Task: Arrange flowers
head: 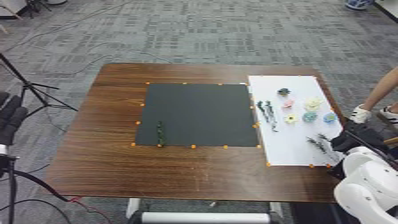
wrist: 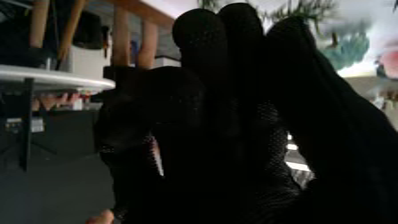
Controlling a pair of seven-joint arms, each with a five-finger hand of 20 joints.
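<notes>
One green stem lies on the dark mat; blooms and sprigs on the white sheet. Right hand empty, fingers mostly curled, near sprigs. Left hand relaxed, beside worktop. Placing seems early; next, probably, a light pinch on a sprig.

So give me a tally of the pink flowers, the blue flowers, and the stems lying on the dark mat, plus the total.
Pink flowers: 1
Blue flowers: 2
Stems on the dark mat: 1
Total: 4
</notes>
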